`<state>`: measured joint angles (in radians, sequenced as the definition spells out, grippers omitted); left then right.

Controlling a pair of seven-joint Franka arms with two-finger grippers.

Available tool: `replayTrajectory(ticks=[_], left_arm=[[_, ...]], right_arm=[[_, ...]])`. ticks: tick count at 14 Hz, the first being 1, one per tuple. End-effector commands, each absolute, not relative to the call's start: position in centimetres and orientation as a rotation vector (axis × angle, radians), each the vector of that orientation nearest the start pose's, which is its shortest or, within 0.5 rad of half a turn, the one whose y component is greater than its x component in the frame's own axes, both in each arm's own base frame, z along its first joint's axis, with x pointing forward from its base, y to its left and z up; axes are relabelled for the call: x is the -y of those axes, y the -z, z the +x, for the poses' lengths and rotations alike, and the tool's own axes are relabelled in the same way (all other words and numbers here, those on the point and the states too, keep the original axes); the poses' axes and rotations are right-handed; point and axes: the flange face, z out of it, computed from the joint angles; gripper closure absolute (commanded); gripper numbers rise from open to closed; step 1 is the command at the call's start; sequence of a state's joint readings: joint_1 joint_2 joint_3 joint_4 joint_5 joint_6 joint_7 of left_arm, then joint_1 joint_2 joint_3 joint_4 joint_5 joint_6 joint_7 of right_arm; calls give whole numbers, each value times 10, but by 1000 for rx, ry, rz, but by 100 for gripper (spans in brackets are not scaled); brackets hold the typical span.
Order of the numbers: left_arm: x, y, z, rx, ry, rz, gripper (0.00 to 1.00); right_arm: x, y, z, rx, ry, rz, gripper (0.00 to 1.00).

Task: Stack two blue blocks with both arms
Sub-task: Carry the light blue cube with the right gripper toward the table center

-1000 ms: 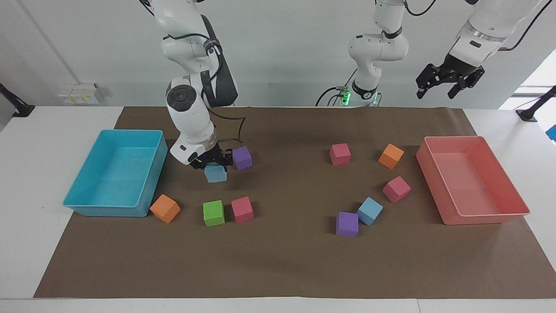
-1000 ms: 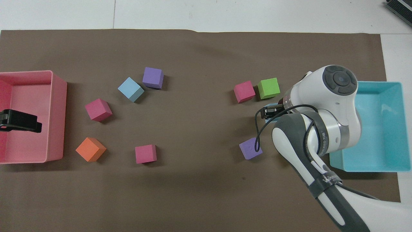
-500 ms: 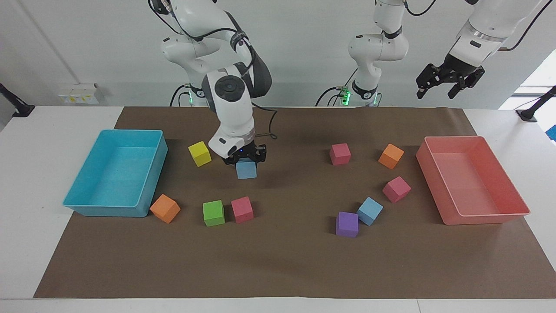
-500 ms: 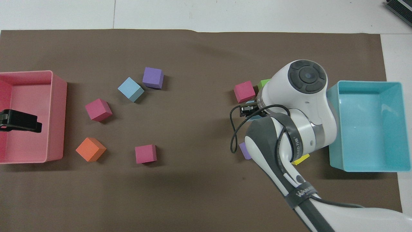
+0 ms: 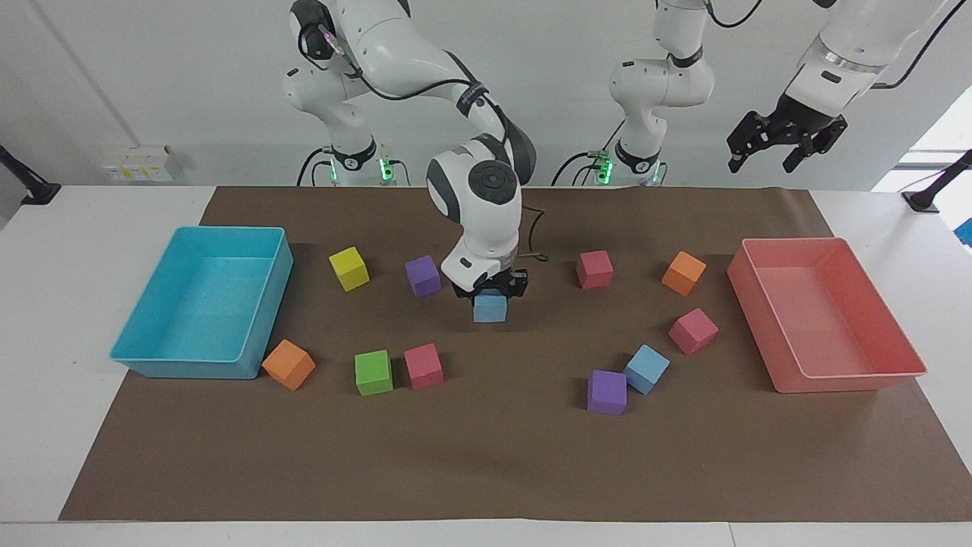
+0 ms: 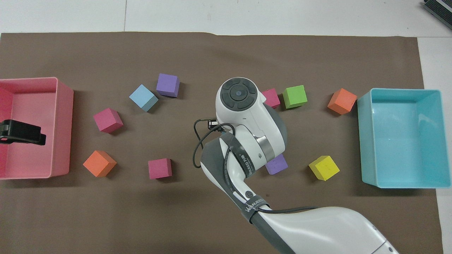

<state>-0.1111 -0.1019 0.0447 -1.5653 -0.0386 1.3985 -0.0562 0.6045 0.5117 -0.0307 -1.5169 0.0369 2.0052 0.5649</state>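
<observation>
**Blue block on its way to the middle**

I see my right arm [image 5: 486,205] has swung from the turquoise tray's end toward the table's centre in the last second. Its right gripper [image 5: 491,291] is clamped on the carried blue block [image 5: 490,308], so the pickup worked. The other blue block [image 5: 646,368] lies at about four o'clock from it, touching a purple cube [image 5: 607,392]. The turquoise tray [image 5: 144,357] and pink tray [image 5: 907,365] hold nothing. My left gripper [image 5: 786,140] waits spread wide over the pink tray's end.
</observation>
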Motion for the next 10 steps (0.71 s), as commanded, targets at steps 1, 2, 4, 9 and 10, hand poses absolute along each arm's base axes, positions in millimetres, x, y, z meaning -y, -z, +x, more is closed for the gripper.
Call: replayTrajectory(ticks=[1, 2, 4, 9, 10], left_arm=[[32, -667, 497, -20, -92, -3186, 0], [32, -667, 497, -20, -95, -3186, 0], [32, -666, 497, -20, -95, -3186, 0], [32, -667, 497, -20, -95, -3186, 0], [32, -667, 497, -20, -92, -3186, 0]], right_arm=[[-408, -348, 585, -40, -6, -3130, 100], [-419, -340, 586, -53, -4, -3129, 100], [-423, -332, 589, -69, 1, -3126, 100], [-436, -309, 579, -30, 0, -3133, 100], [-437, -309, 579, -27, 2, -3133, 100]])
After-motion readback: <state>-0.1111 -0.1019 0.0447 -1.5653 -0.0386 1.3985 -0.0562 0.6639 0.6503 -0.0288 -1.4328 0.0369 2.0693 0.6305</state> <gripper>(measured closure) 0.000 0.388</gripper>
